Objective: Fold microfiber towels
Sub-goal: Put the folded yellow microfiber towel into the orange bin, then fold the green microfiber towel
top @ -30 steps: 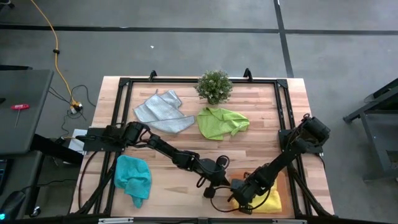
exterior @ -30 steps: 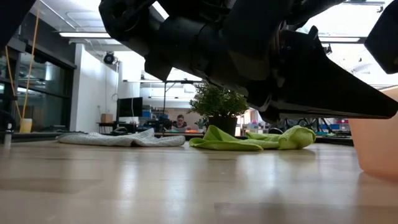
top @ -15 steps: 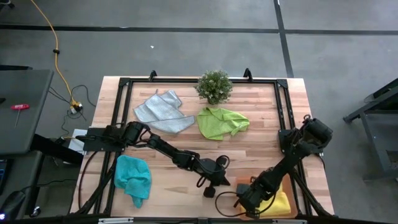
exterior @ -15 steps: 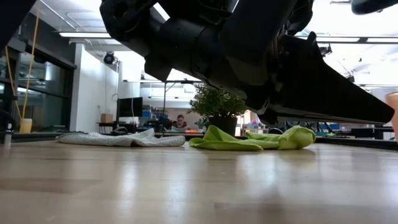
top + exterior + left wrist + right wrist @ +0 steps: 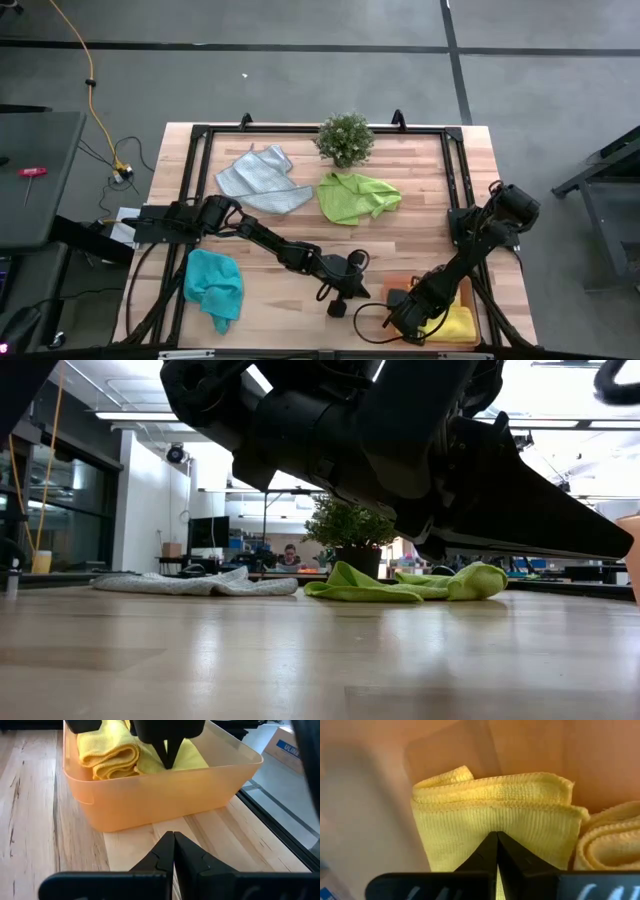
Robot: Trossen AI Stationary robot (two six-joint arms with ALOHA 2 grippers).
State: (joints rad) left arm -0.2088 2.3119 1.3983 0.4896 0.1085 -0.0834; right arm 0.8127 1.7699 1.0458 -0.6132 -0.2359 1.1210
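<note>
We note the right gripper (image 5: 169, 757), fingers closed and empty, directly above the folded yellow microfibre towel (image 5: 495, 815) inside the translucent orange plastic tray (image 5: 165, 795); left gripper (image 5: 173, 851) closed alongside.

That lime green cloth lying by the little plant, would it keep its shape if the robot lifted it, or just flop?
Probably flop. The lime green cloth lies crumpled in soft folds beside the plant, so it looks limp, not stiff. It likely weighs little, being thin fabric. A push would probably bunch it up on the wooden table rather than slide it whole.
</note>
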